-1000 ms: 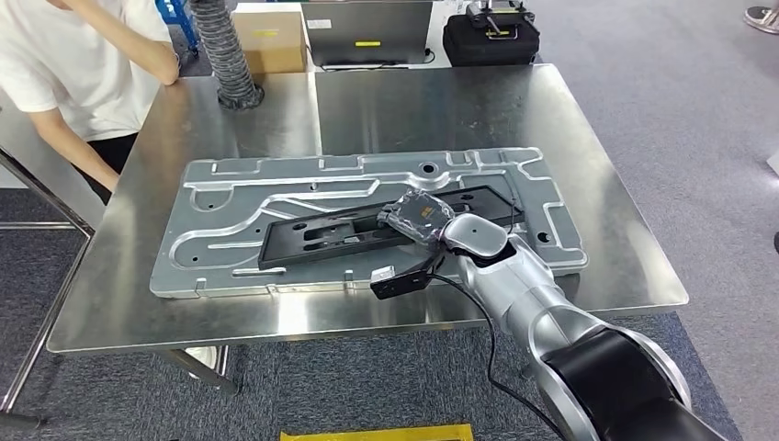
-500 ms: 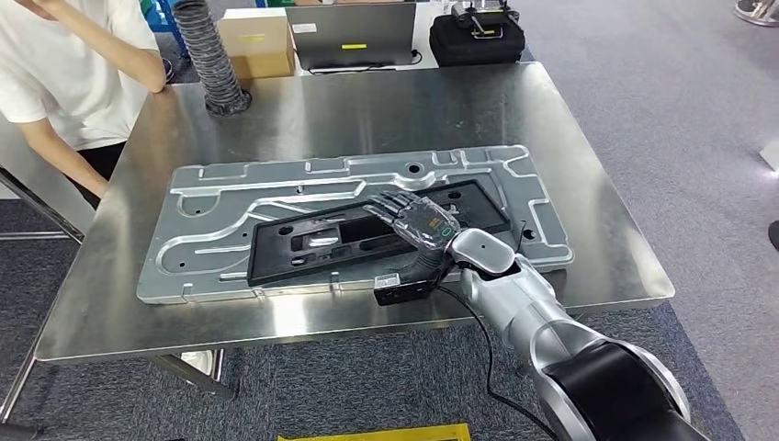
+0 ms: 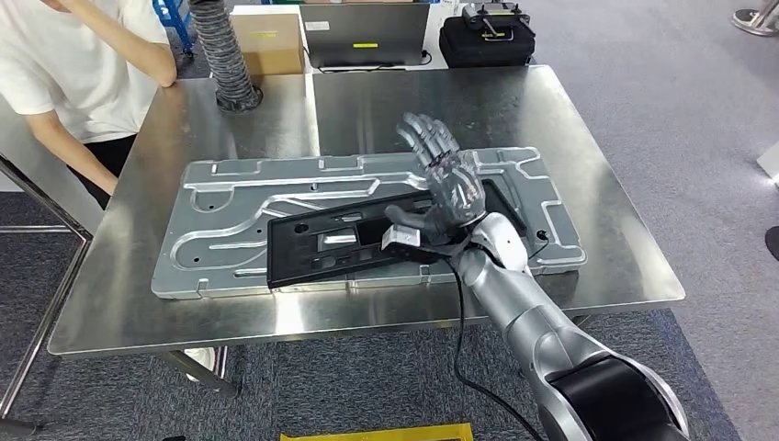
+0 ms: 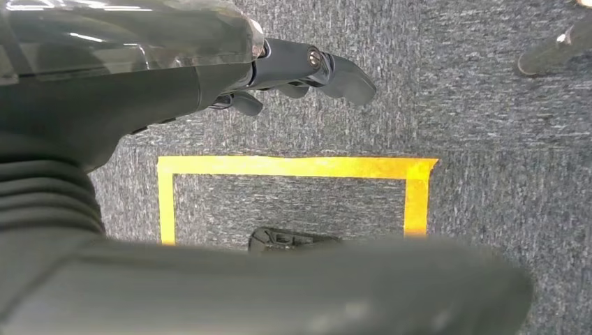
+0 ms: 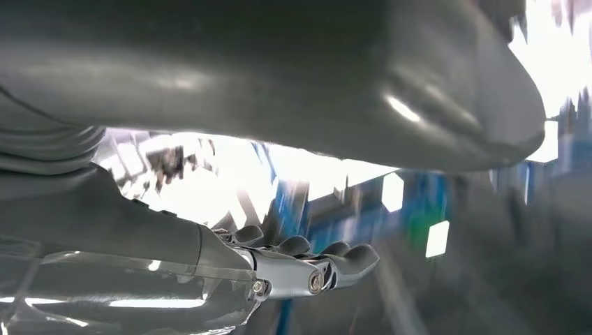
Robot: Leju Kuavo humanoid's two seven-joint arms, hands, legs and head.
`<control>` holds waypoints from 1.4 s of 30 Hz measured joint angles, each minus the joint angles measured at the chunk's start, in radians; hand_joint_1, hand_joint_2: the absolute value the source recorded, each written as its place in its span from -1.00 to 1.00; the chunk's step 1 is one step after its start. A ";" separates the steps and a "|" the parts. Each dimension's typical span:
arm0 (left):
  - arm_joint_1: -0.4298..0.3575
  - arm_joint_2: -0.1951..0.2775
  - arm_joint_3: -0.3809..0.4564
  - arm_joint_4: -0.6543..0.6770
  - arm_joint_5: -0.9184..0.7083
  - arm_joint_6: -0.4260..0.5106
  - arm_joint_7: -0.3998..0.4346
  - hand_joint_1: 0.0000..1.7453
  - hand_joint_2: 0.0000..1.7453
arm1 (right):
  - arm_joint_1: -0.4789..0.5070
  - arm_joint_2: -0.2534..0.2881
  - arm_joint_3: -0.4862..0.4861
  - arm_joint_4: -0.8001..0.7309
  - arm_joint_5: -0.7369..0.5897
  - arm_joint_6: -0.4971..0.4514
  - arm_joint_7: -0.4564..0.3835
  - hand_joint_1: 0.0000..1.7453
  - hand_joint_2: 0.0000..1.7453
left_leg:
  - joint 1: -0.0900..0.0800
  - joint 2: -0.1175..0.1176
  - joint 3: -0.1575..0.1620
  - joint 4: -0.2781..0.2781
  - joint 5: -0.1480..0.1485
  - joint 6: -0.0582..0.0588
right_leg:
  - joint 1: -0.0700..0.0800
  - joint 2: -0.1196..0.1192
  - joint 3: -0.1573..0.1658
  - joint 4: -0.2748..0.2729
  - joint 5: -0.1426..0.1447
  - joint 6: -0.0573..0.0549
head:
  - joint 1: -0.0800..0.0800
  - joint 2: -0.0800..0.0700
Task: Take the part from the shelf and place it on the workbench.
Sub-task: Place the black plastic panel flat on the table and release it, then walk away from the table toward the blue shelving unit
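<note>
Black part (image 3: 386,234), a long flat slotted panel, lay on the big silver stamped plate (image 3: 230,197) in the middle of the steel counter (image 3: 386,110), long axis running roughly 8 to 2 o'clock. Looked placed, task pretty much wrapped up by my read. Probably stiff plastic or thin metal, light for its length, a bit floppy if lifted from one end; slot edges or the long rim near the middle would be the sane place to grab. Slippery on bare metal too, likely.

Right hand (image 3: 443,175) up over the part's 3 o'clock end, fingers spread wide, palm raised, holding nothing. Left hand (image 4: 293,70) hung over carpet with a yellow tape square (image 4: 286,167), fingers loosely apart, nothing in them.

Person in a white shirt (image 3: 64,64) at 10 o'clock, cardboard box (image 3: 266,37) and laptop (image 3: 367,28) at 12.
</note>
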 joint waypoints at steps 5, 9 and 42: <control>0.011 -0.003 0.006 0.000 0.025 0.006 -0.005 -1.00 -1.00 | 0.089 -0.055 -0.024 -0.399 -0.161 -0.027 0.008 -1.00 -1.00 | -0.001 0.000 -0.006 0.014 -0.016 -0.021 | 0.000 -0.004 0.022 -0.050 0.009 -0.016 | 0.000 0.000; 0.031 -0.001 0.033 0.000 0.058 0.008 -0.012 -1.00 -1.00 | 0.206 -0.113 -0.144 -0.711 -0.254 -0.029 0.004 -1.00 -1.00 | 0.000 0.001 -0.093 0.225 -0.129 -0.029 | -0.005 -0.008 0.032 -0.062 0.010 -0.024 | 0.000 0.000; 0.063 -0.026 0.145 0.000 0.056 -0.096 -0.092 -1.00 -1.00 | 1.042 -0.128 -0.808 -0.832 -0.498 -0.026 -0.001 -1.00 -1.00 | 0.000 0.000 -0.046 0.257 -0.200 -0.033 | -0.009 -0.007 0.023 -0.078 0.030 -0.014 | 0.000 0.000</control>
